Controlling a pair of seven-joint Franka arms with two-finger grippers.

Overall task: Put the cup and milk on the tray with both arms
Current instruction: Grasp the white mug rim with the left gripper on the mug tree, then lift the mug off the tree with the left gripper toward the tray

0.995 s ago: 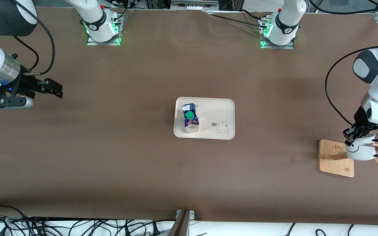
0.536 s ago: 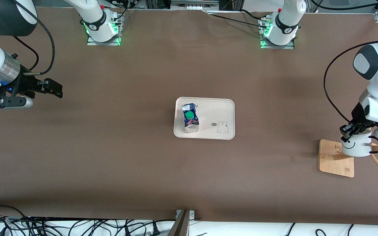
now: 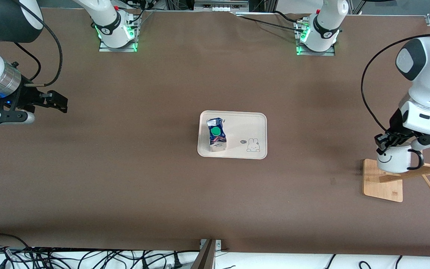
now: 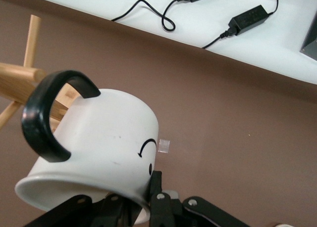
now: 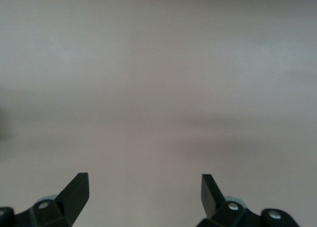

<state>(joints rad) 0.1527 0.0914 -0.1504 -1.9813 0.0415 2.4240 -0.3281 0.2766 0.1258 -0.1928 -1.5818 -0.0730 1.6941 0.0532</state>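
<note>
- Wooden rack (image 3: pixel 383 183), at the left arm's end of the table, nearest the front camera — a square base with slanted pegs (image 4: pixel 20 81).
- Left gripper (image 3: pixel 383 141) is over the rack, its fingers clamped on the rim of the cup (image 3: pixel 393 158). The cup is white with a black smiley face and a black loop handle (image 4: pixel 42 120); it hangs tilted, close to a peg, clear of the table.
- Tray (image 3: pixel 254 119), mid-table, well apart from the rack — cream, with a bunny drawing near one corner.
- Milk (image 3: pixel 216 135) stands upright on the tray, toward the right arm's end of it, green cap up.
- Right gripper (image 3: pixel 56 101) waits over bare table at the right arm's end, fingers (image 5: pixel 77 190) apart, holding nothing.
</note>
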